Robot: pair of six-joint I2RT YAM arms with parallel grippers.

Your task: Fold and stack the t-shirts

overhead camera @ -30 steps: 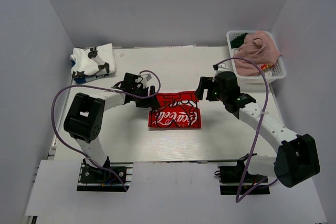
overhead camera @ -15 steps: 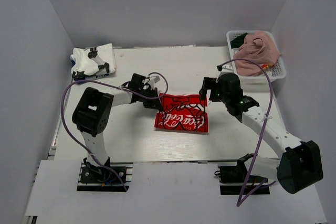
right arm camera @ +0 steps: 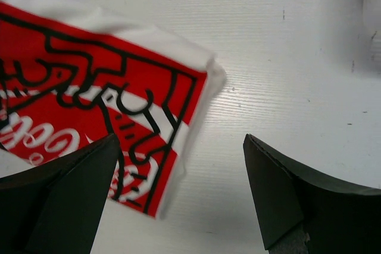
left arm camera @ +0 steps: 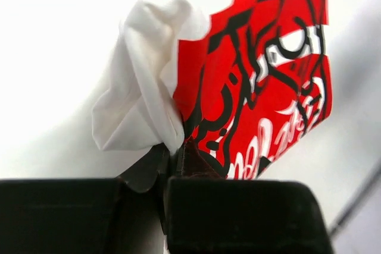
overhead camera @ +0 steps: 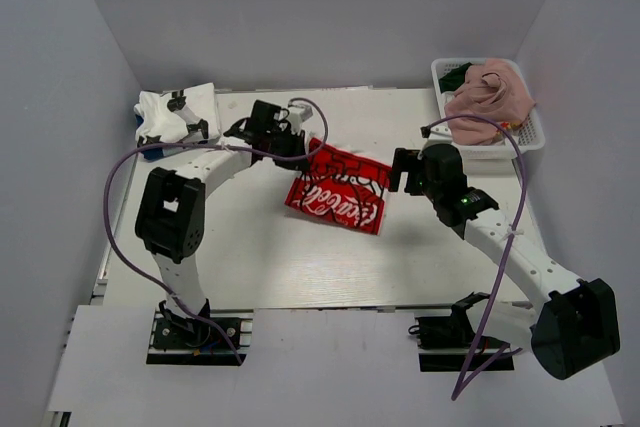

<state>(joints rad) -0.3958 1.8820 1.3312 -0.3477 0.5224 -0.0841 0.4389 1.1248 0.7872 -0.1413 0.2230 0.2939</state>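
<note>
My left jaws are pinched shut on a bunched corner of the folded Coca-Cola t-shirt (overhead camera: pixel 337 192), around the middle of the bench (overhead camera: pixel 300 267). My right jaws gape wide, empty, just beside it. Worry: with such a small pinch, the fold could flop open or slip out.
</note>
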